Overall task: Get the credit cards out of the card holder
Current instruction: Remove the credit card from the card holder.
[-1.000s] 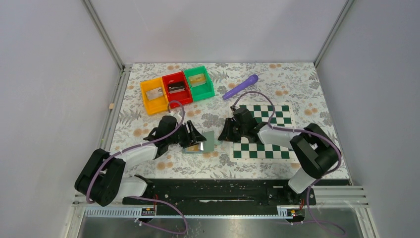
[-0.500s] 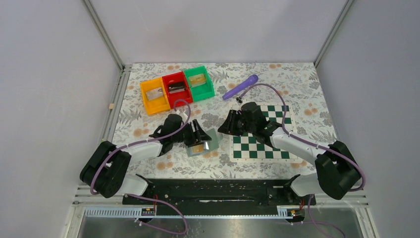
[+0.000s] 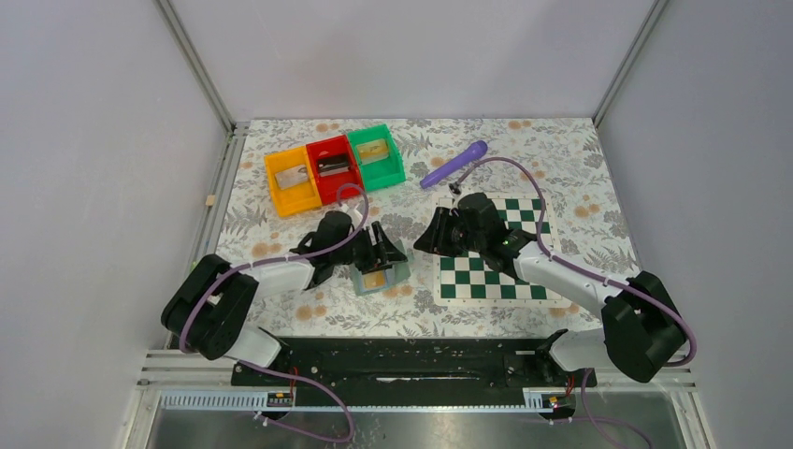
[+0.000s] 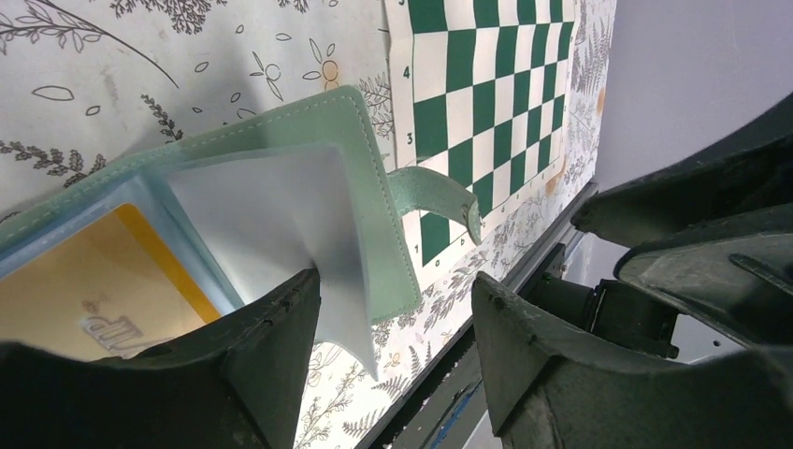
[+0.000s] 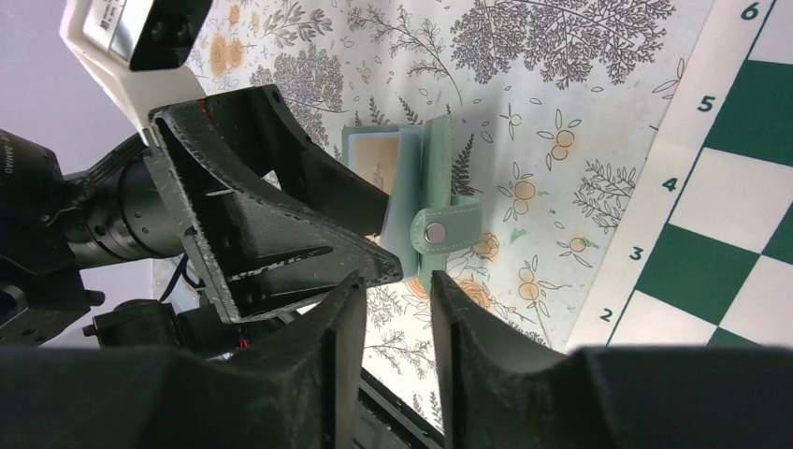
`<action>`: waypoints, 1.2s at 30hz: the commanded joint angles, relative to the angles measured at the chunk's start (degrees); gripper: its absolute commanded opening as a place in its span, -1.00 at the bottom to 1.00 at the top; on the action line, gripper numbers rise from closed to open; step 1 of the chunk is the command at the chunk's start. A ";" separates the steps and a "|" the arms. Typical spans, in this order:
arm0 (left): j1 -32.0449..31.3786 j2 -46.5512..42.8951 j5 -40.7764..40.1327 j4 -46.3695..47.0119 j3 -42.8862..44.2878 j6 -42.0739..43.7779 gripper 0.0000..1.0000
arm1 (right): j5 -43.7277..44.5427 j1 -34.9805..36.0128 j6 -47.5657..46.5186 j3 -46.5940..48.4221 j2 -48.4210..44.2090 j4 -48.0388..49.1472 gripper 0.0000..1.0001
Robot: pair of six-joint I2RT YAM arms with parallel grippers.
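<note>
Loosely astride spread card holder, strap toward chessboard: part-open left gripper; right gripper barely parted, empty.

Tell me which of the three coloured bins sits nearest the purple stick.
The green bin, at the row's right end; the red bin is in the middle, the orange bin farthest from the purple stick.

On my table, card holder just left of the chessboard, one card inside it, three bins behind
</note>
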 commanded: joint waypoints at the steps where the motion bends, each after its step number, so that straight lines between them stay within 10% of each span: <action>1: -0.42 2.72 1.65 5.43 2.53 -1.26 0.22 | -0.84 -0.33 -0.81 0.40 -1.04 0.33 -0.32; 25: -0.42 11.81 1.26 3.41 10.12 -2.14 0.21 | 0.14 10.58 7.50 -1.71 7.55 14.12 -0.56; 36: 3.22 5.18 -3.26 -11.39 15.81 -0.06 0.21 | 5.68 11.00 9.87 -4.65 16.81 21.60 -0.58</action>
